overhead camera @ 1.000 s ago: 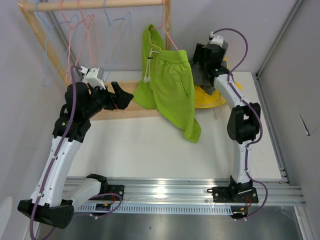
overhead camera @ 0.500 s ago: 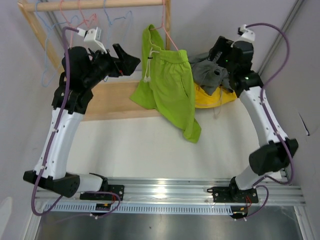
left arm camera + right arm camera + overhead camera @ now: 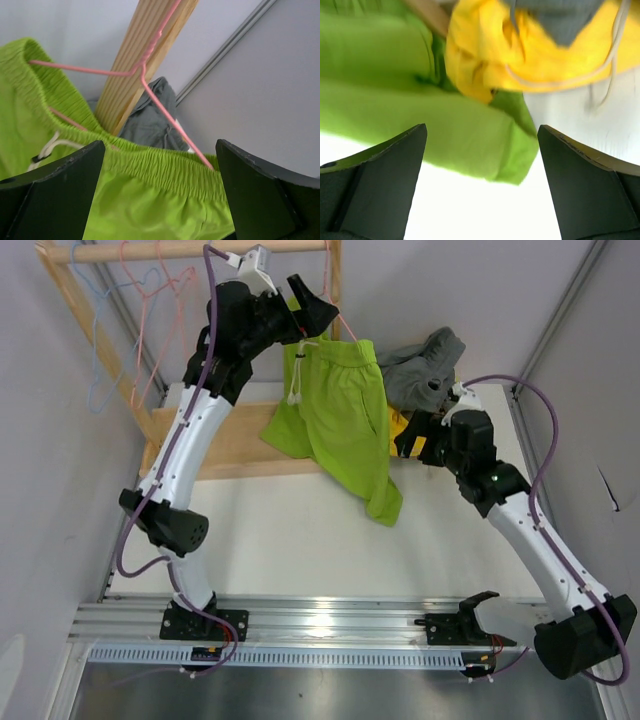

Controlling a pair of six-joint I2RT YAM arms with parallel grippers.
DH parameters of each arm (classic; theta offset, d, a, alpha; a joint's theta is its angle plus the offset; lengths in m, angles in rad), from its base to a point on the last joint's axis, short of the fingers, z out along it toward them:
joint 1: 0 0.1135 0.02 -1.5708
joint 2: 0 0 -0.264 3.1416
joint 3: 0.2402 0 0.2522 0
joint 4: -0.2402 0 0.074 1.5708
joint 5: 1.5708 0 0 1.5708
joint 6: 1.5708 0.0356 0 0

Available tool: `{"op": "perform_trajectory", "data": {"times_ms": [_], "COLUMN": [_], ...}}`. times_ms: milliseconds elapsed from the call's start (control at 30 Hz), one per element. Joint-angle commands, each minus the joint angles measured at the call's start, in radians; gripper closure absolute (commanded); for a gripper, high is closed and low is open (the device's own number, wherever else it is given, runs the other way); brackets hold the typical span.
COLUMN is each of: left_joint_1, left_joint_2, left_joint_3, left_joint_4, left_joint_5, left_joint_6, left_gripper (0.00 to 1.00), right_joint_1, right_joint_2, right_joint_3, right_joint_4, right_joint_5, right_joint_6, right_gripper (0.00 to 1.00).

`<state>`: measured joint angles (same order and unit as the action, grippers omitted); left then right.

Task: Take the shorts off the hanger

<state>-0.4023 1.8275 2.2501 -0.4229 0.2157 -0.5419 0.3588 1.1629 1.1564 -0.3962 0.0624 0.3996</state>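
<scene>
left wrist: pink hanger [image 3: 142, 71] carrying lime shorts [image 3: 150, 200] | right wrist: yellow shorts [image 3: 520, 55]

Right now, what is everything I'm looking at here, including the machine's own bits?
Lime green shorts: one, on a hanger at the rack's right end, leg trailing onto the table.
Pink hanger: one, holding those shorts.
Yellow shorts: one, heaped on the table right of the green pair.
Grey shorts: at least one, piled on the yellow.
Empty hangers: several, pink and pale blue, on the rack's left.
Wooden rack: one, pale wood, at the table's back.
Table: one, white.
Left arm, right arm: white and black.
Left pincer: black, open, at the green waistband.
Right pincer: black, open, just right of the green leg.
</scene>
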Motion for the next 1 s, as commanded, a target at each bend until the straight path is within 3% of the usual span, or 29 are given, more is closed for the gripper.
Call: {"op": "perform_trajectory", "data": {"times_ms": [0, 467, 567, 633, 667, 800, 900, 967], "left_joint_1": [-0.029, -0.053, -0.053, -0.053, -0.053, -0.053, -0.053, -0.055], "left_joint_2": [0.033, 0.196, 0.220, 0.231, 0.234, 0.230, 0.214, 0.201], "left_joint_3": [0.088, 0.158, 0.157, 0.154, 0.154, 0.155, 0.164, 0.184], "left_joint_4": [0.082, 0.223, 0.246, 0.254, 0.263, 0.277, 0.276, 0.262], "left_joint_5": [-0.025, -0.052, -0.052, -0.053, -0.053, -0.045, -0.027, -0.027], "left_joint_6": [-0.061, -0.179, -0.202, -0.214, -0.219, -0.231, -0.250, -0.257], "left_gripper": [0.01, 0.04, 0.17, 0.37, 0.55, 0.85, 0.98, 1.00], "right_joint_1": [0.015, 0.017, 0.017, 0.019, 0.020, 0.031, 0.057, 0.075], "right_joint_2": [-0.098, -0.192, -0.200, -0.204, -0.204, -0.203, -0.198, -0.190], "right_joint_3": [-0.044, -0.109, -0.126, -0.136, -0.145, -0.169, -0.175, -0.173], "right_joint_4": [0.007, -0.020, -0.004, 0.003, 0.007, 0.022, 0.036, 0.042], "right_joint_5": [0.030, -0.002, -0.007, -0.010, -0.013, -0.016, -0.007, 0.008], "right_joint_6": [-0.008, -0.033, -0.031, -0.031, -0.031, -0.024, -0.021, -0.019], "right_gripper": [0.01, 0.01, 0.01, 0.01, 0.01, 0.01, 0.00, 0.01]}}
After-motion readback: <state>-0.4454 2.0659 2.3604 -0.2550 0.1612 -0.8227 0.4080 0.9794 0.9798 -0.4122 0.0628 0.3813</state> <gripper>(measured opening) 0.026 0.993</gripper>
